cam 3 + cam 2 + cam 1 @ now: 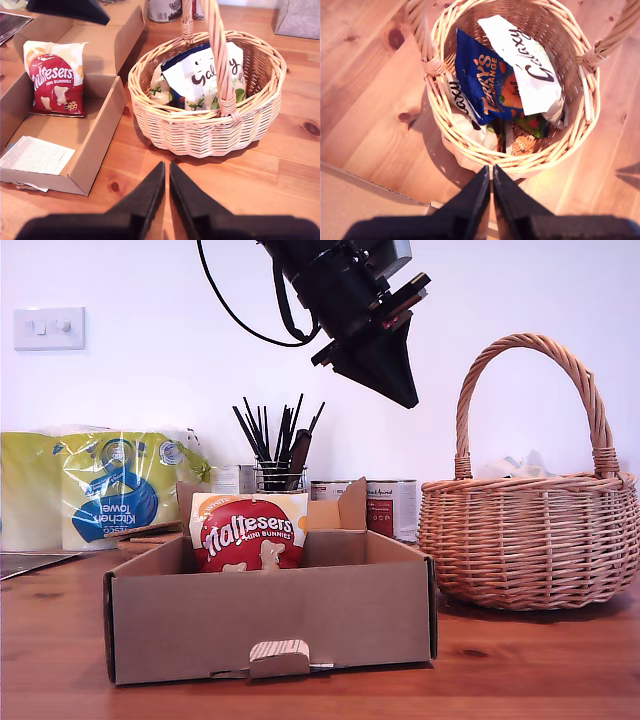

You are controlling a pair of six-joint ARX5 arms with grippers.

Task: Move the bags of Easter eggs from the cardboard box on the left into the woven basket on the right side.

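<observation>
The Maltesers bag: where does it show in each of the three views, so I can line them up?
Exterior view: Maltesers bag stands upright at the back of the cardboard box, towards that view's left.
First wrist view: not in it; only a corner of the box shows.
Second wrist view: the bag leans against the box's back wall.
Shared landmark: the woven basket.

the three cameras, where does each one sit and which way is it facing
Exterior view: low at the table's front edge, facing the wall across the cardboard box and woven basket; my first gripper hangs overhead.
First wrist view: on that raised arm, looking down into the basket at the Terry's bag; its fingers are shut.
Second wrist view: low, angled over box and basket; its fingers are shut.
Shared: exterior and second wrist views both show the Maltesers bag.
</observation>
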